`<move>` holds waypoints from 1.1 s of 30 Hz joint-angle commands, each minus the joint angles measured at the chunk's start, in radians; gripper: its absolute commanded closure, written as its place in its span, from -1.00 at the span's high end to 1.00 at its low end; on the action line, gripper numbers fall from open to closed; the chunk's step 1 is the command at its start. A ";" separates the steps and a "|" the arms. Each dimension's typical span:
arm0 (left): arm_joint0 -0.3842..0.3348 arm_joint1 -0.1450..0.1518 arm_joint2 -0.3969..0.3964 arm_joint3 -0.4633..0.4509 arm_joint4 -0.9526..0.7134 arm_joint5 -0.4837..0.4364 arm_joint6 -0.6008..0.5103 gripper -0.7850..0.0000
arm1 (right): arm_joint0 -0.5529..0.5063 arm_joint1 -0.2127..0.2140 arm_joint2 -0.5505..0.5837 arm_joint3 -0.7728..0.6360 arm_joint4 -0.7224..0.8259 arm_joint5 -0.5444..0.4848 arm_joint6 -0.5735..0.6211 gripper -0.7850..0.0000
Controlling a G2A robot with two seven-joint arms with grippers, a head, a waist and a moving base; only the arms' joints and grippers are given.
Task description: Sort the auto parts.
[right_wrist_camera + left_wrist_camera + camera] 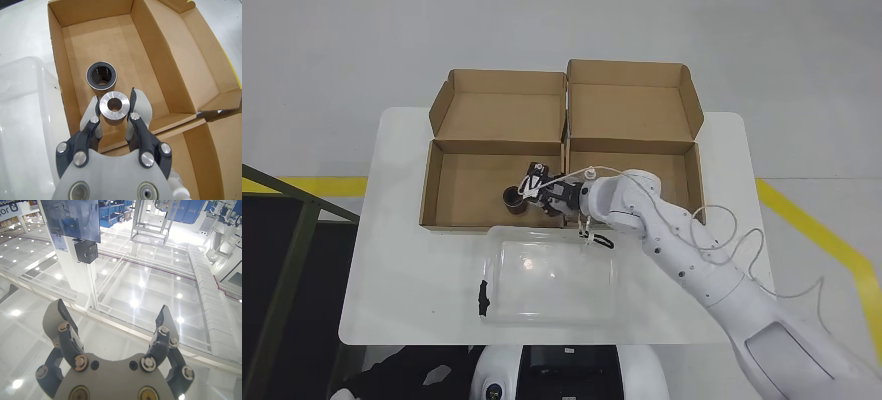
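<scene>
While clamping a bushing (pixel 114 106) that perhaps touches a bearing (pixel 101 78), the right gripper (pixel 114 97) hangs at the box's (pixel 105 43) corner.

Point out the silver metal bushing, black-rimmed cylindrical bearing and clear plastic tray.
silver metal bushing (pixel 104 103): right wrist view, flat end face.
black-rimmed cylindrical bearing (pixel 102 86): right wrist view, end rim.
clear plastic tray (pixel 552 290): top view, floor.

Left tool (pixel 112 303) spread wide, pointing at lit ceiling (pixel 160 289)

The bushing (pixel 103 103) is machined metal, the bearing (pixel 101 86) smooth metal, the box (pixel 113 47) matt cardboard, the bin (pixel 20 91) glossy plastic.
</scene>
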 commanded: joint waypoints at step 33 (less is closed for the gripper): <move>0.000 0.000 0.000 0.000 0.000 0.000 0.000 1.00 | -0.019 -0.027 0.016 -0.102 -0.108 0.005 0.100 -0.04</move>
